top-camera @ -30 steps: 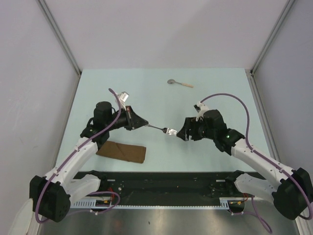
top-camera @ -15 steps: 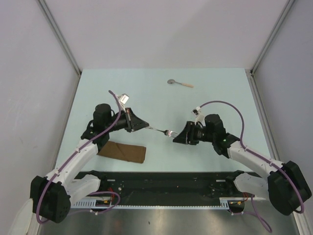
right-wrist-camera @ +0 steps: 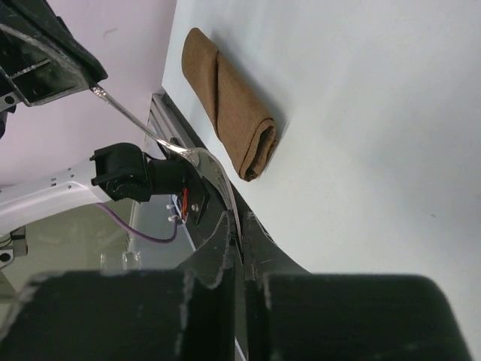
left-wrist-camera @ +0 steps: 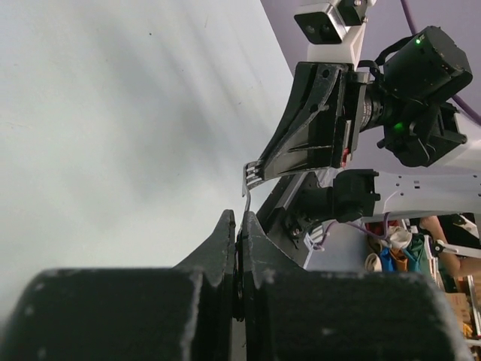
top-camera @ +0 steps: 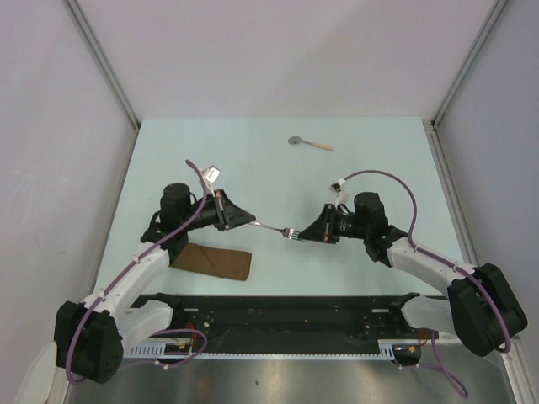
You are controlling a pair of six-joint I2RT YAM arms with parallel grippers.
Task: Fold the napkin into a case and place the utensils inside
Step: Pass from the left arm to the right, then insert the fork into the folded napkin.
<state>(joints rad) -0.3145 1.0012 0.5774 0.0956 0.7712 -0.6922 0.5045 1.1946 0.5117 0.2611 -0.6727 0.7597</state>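
A silvery fork (top-camera: 274,227) hangs above the table between both arms. My left gripper (top-camera: 251,218) is shut on its handle end, and my right gripper (top-camera: 303,233) is shut on its tine end. In the left wrist view the fork (left-wrist-camera: 248,184) runs from my left gripper (left-wrist-camera: 240,218) up to the right arm's fingers (left-wrist-camera: 301,143). In the right wrist view its tines sit inside my right gripper (right-wrist-camera: 239,218), and its handle (right-wrist-camera: 135,120) reaches toward the left one. The brown napkin (top-camera: 210,260) lies folded into a long flat case (right-wrist-camera: 229,113) near the left arm. A spoon (top-camera: 308,143) lies far back.
The black base rail (top-camera: 286,311) with cables runs along the table's near edge. Grey walls with metal posts (top-camera: 101,63) close in both sides and the back. The right arm's purple cable (top-camera: 396,181) loops above its wrist.
My right gripper moved left onto the fork's tines and shut on them. The left gripper kept its hold on the handle and shifted slightly down.
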